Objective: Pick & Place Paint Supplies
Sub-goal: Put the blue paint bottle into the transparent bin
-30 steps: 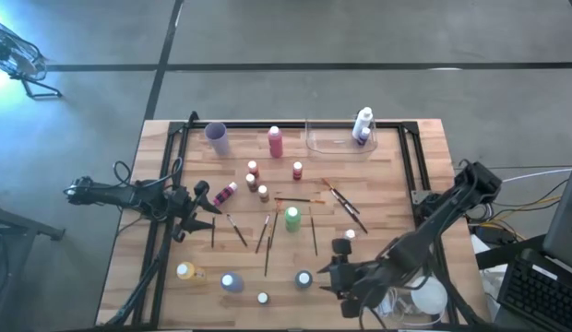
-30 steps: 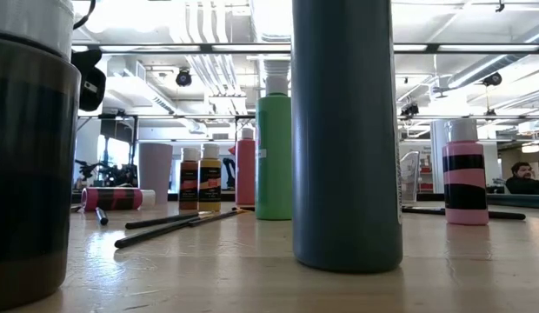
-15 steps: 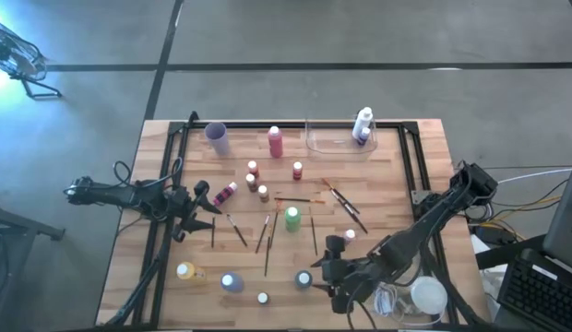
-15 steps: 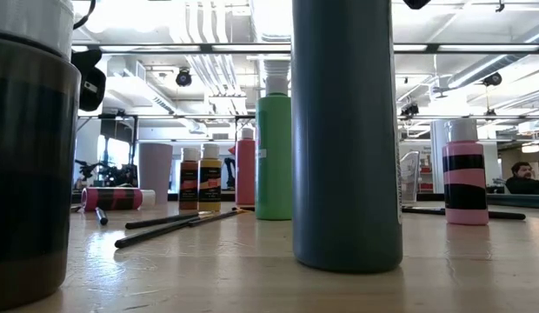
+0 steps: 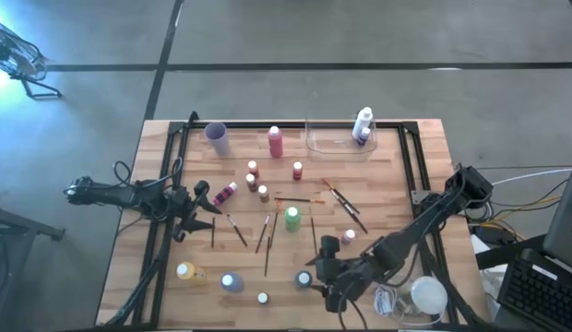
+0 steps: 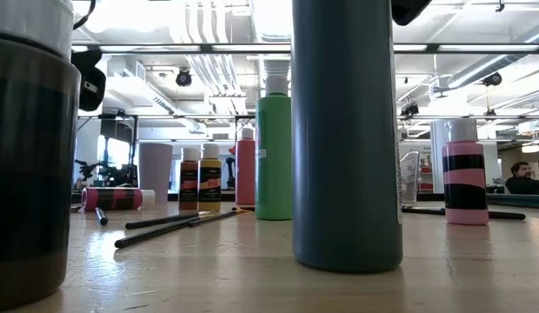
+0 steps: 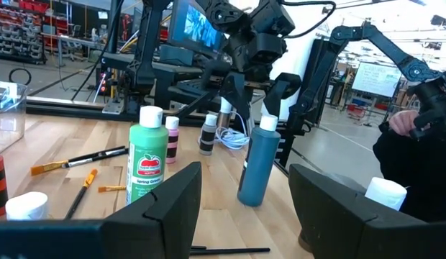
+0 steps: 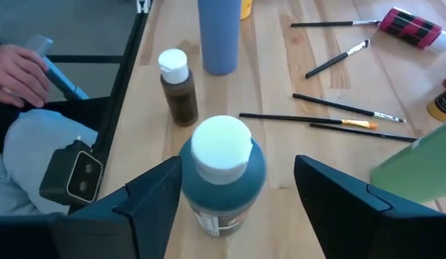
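A teal bottle with a white cap (image 8: 221,173) stands upright on its base near the table's near edge (image 5: 304,278). My right gripper (image 8: 237,208) hangs open just above it, one finger on either side of the cap and clear of it; the left wrist view shows that gripper (image 7: 253,90) over the bottle (image 7: 257,162). A green bottle (image 5: 291,219), a pink one (image 5: 349,237), a brown one (image 8: 178,86) and several thin brushes (image 5: 268,235) rest on the wood. At the table's left edge, my left gripper (image 5: 210,205) waits open and level.
A purple cup (image 5: 218,136) and a clear tray (image 5: 327,143) holding a bottle stand at the far edge. A white lump with a cord (image 5: 424,297) lies near my right arm. A blue bottle (image 5: 232,282) and a yellow one (image 5: 186,271) stand near left. A person's hand (image 8: 18,68) shows beyond the near edge.
My right gripper has moved toward the table's left edge and a little down, coming over the teal bottle; its dark tip now shows at the top of the low view beside that bottle. The bottles and brushes have kept their places.
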